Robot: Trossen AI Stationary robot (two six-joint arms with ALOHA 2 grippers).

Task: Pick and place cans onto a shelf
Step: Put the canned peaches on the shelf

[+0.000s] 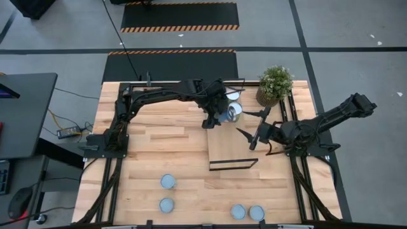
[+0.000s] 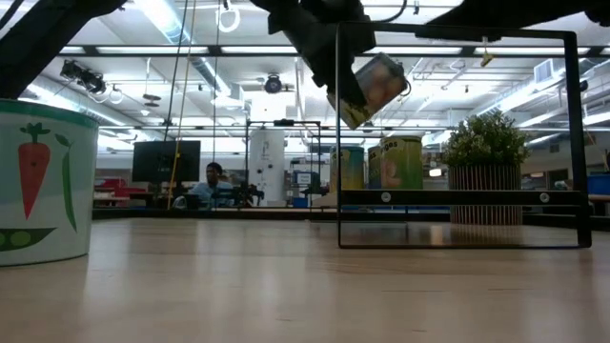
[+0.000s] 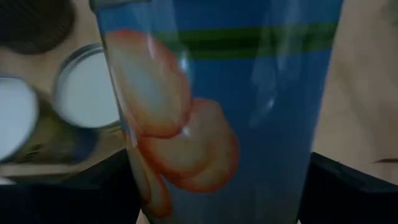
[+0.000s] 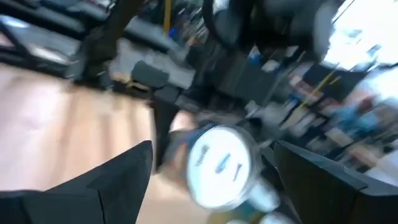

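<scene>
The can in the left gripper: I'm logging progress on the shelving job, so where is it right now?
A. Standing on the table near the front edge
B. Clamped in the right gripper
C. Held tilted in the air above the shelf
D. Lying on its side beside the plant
C: the low view shows the can tilted in the left gripper, hanging clear above the shelf.

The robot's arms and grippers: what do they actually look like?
Both are dark, nearly black, built from slim jointed segments that rise from bases at the side edges of the light-wood tabletop. The left gripper sits on a chunky black wrist block. The right gripper ends in two thin, pointed black fingers, wedge-shaped up close. No markings are visible.
</scene>
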